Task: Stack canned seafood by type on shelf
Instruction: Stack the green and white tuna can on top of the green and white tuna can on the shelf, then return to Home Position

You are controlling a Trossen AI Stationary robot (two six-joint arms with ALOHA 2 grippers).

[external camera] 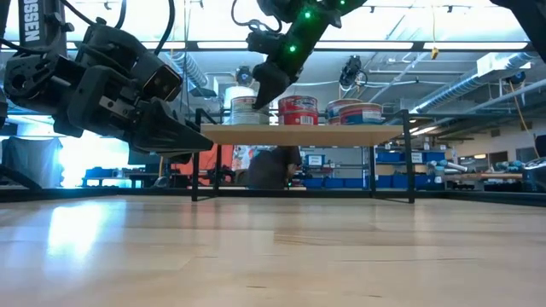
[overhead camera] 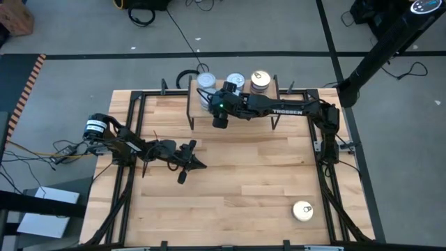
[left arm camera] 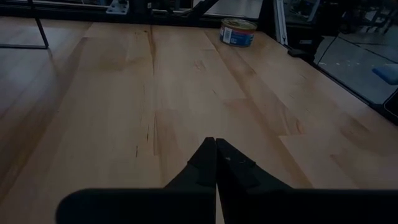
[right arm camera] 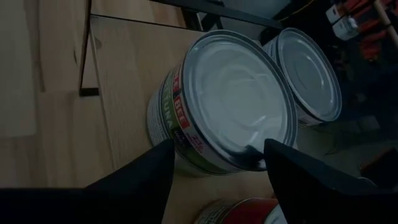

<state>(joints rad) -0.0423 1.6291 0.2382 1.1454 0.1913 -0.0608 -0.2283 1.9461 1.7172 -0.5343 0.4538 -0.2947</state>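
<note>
Right gripper (right arm camera: 214,165) part open in front of a silver-topped tin (right arm camera: 231,102) on the shelf (external camera: 307,134), not gripping it; left gripper (left arm camera: 215,146) closed, empty, above table (left arm camera: 124,93).

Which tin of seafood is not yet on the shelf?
The lone tin lying on the tabletop near the right arm's front corner, gold pull-tab top up. All the other tins stand together on the shelf.

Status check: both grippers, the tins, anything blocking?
Right gripper open over a shelf tin. Left gripper shut, idle above the table. One tin left on the table. Nothing blocking.
</note>
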